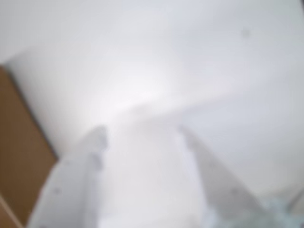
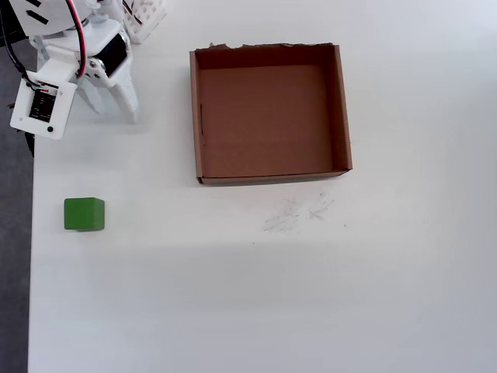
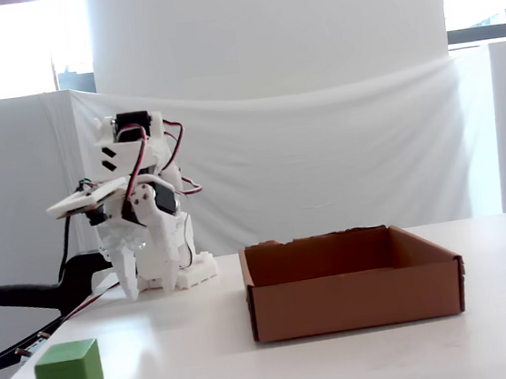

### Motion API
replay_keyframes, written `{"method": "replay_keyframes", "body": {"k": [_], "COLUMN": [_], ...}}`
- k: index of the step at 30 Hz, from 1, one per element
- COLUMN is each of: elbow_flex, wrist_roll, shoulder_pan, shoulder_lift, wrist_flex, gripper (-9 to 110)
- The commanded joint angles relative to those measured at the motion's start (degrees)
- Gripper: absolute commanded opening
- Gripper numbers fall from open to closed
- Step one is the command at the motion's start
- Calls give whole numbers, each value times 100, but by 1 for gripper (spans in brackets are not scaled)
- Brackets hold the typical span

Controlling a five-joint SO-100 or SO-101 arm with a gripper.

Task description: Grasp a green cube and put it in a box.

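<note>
The green cube (image 2: 84,214) sits on the white table near its left edge in the overhead view, well apart from everything else. It also shows at the front left in the fixed view (image 3: 68,375). The brown cardboard box (image 2: 195,116) stands empty at the table's upper middle, its far edge ragged. It shows in the fixed view (image 3: 352,299) and as a brown patch at the left of the blurred wrist view (image 1: 19,156). My white gripper (image 2: 109,105) is at the top left, fingers pointing down just above the table, open and empty, left of the box and far from the cube. It shows in the wrist view (image 1: 141,132) and the fixed view (image 3: 149,279).
The table's left edge (image 2: 31,272) runs close to the cube, with grey floor beyond. A white ribbed part (image 2: 144,15) sits by the arm's base. Faint scratch marks (image 2: 295,214) lie in front of the box. A black clamp (image 3: 28,297) holds the base.
</note>
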Motion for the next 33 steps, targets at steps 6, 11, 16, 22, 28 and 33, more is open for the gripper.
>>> {"method": "replay_keyframes", "body": {"k": [6,11,16,22,28,33], "elbow_flex": [-44,-44,-44,-114,-1125,-3313], "wrist_roll": [26,26,18,26,-26,-492], "shoulder_pan": [-53,-185,-352,-413,-316,167], "shoulder_lift": [-88,-686,-976,-1336,-1986,-3832], "wrist_flex": [35,-264,-413,-545,-413,-9], "gripper": [21,24,29,29,37,40]}}
